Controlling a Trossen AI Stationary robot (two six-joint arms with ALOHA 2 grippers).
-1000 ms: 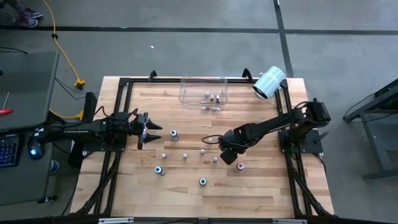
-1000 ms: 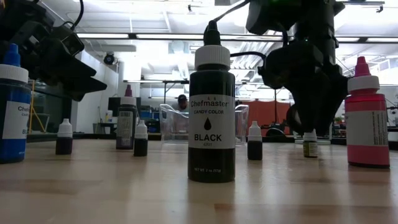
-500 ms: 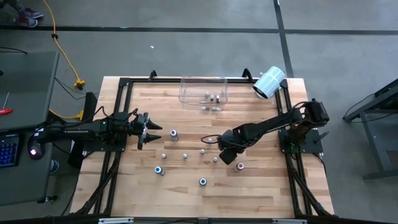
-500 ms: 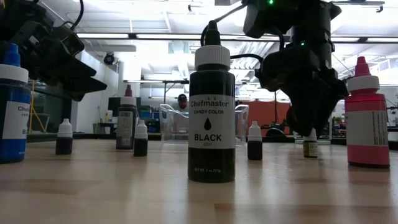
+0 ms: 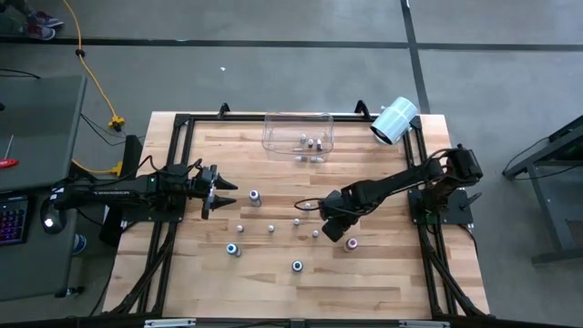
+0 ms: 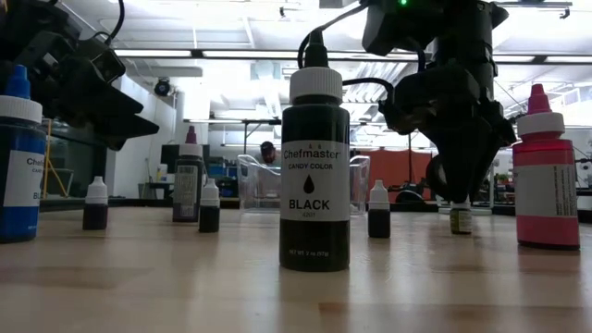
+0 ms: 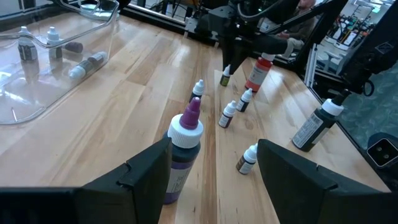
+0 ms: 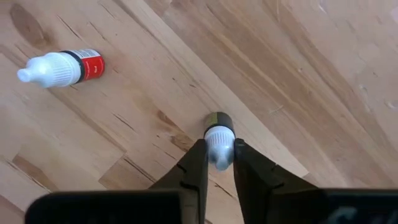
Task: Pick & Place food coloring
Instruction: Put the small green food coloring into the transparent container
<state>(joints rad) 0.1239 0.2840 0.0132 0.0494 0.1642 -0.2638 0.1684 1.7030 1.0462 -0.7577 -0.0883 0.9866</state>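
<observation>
Light wooden table [image 5: 273,282] with a black frame, on a grey floor. Big workshop room with long ceiling lamps behind it in the low view.

Near the middle of the table, right gripper [image 8: 219,148] pointing down, both dark fingers [image 8: 194,163] pressed on the white cap of a tiny dropper bottle with a dark yellow-green body [image 8: 218,127]. Bottle upright on the wood, pinched at the cap. Same bottle small and low under the black arm in the low view. Beside it, apart, a tiny bottle with a red label [image 8: 62,67] standing upright.

Left gripper [image 5: 221,190] at the left side of the table, above the wood, fingers spread wide, holding nothing. Just ahead of it, a purple-tipped bottle with a white cap [image 7: 182,155], upright.

Close to the low camera, a tall black bottle with a white cap [image 6: 314,176]. Label: "Chefmaster", "CANDY COLOR", "BLACK"; smaller print too tiny to read. At the left edge, a blue bottle [image 6: 18,157], label cut off after "Ch". At the right, a pink bottle [image 6: 546,176], writing too blurry to read.

More small bottles standing here and there. At the far edge, a clear plastic bin [image 5: 273,137] with a few little bottles [image 5: 312,143] inside. Near the far right corner, a white paper roll [image 5: 394,120] on its side.
</observation>
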